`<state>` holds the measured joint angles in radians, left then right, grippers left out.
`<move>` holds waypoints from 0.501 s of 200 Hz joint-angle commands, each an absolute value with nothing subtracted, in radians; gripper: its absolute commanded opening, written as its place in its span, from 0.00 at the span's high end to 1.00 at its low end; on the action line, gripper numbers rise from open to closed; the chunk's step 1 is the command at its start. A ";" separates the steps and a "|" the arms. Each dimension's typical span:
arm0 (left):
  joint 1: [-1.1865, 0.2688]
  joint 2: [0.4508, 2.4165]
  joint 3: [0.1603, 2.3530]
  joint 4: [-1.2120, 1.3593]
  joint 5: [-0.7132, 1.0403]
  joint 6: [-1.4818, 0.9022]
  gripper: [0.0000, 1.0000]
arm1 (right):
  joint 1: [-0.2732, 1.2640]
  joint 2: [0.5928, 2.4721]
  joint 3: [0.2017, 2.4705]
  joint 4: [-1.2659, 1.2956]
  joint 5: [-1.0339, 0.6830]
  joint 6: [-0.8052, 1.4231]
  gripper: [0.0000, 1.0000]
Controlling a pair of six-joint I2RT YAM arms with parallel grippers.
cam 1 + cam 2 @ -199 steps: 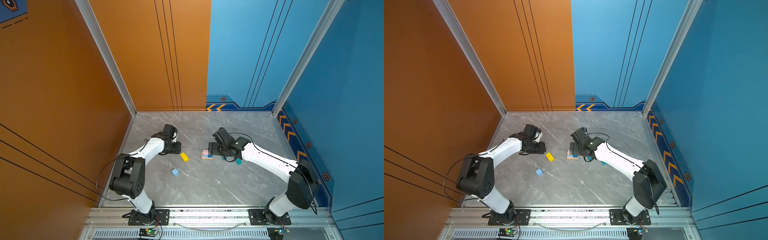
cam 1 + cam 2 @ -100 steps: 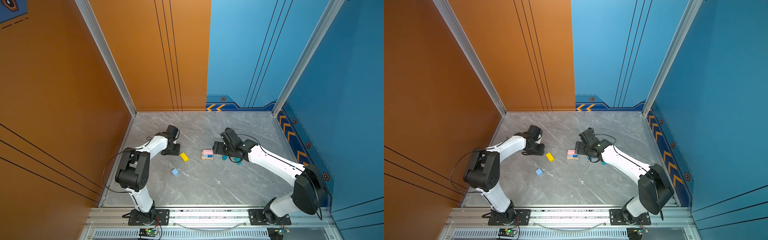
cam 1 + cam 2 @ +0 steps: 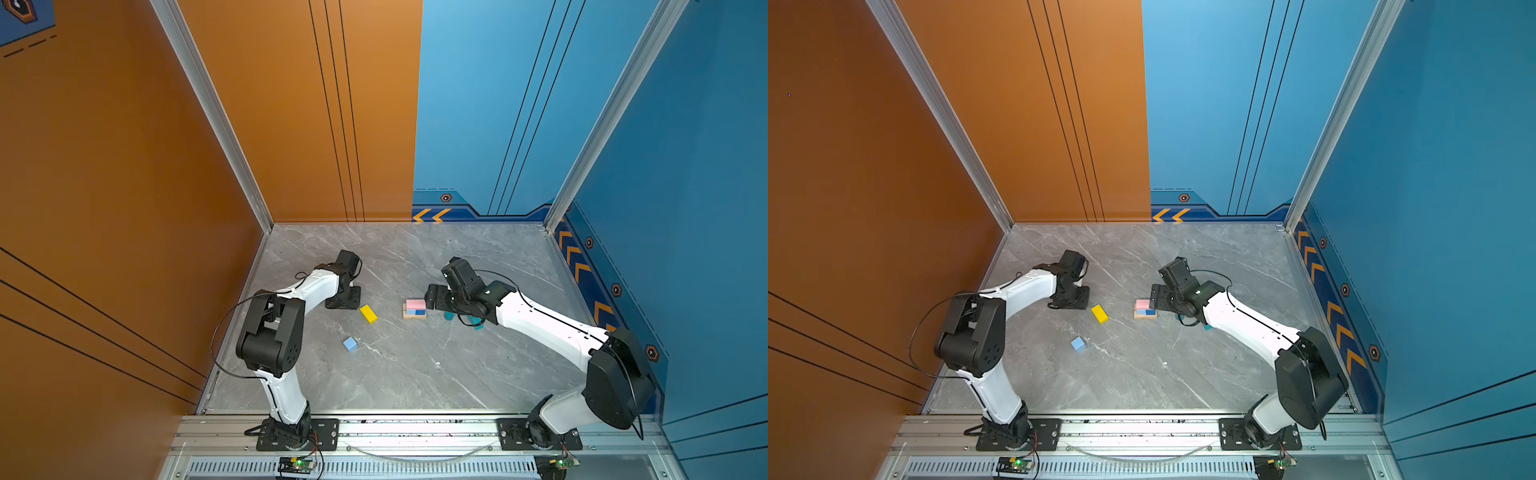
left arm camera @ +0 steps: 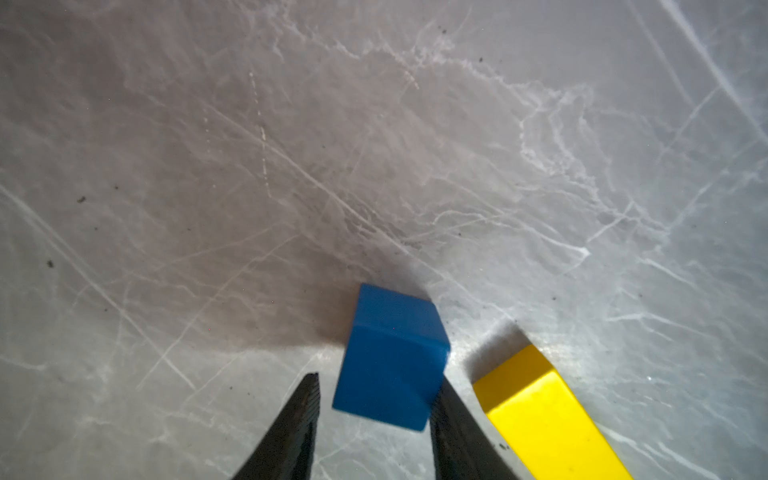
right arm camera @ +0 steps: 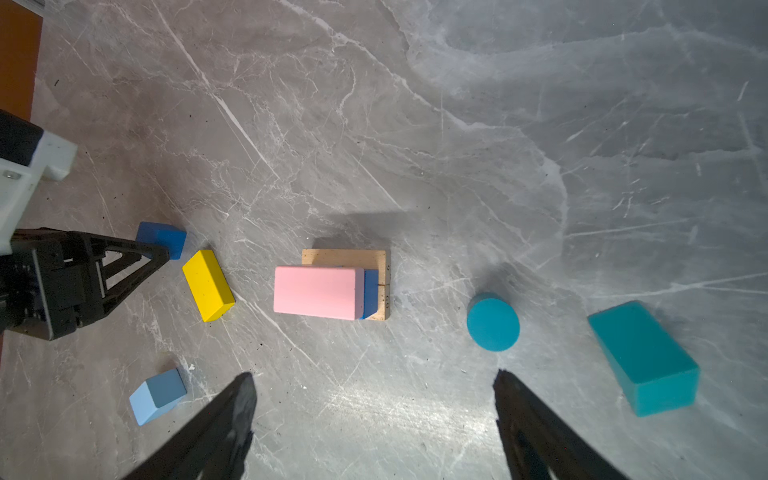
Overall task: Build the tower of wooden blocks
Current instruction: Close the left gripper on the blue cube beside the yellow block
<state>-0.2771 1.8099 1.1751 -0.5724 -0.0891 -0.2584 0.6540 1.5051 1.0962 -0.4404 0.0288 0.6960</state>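
On the grey marbled tabletop (image 3: 415,374), near its middle in both top views, a pink wooden slab (image 3: 415,304) lies on blue wooden cubes (image 3: 420,311), which rest on a tan wooden plank (image 3: 414,317). Left of this stack, apart from it, lies a yellow wooden bar (image 3: 368,313). Just beyond the bar, a dark blue wooden cube (image 4: 390,357) sits between the fingers of the left gripper (image 4: 376,380). A light blue wooden cube (image 3: 350,344) lies alone, left of the stack and nearer the front rail. Right of the stack stands a teal wooden cylinder (image 5: 493,322), then a teal wooden block (image 5: 642,357) further right.
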 commanded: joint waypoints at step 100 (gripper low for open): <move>-0.285 1.836 1.207 -0.542 -0.060 -0.293 0.58 | 0.644 1.491 1.080 -0.427 0.009 0.705 0.10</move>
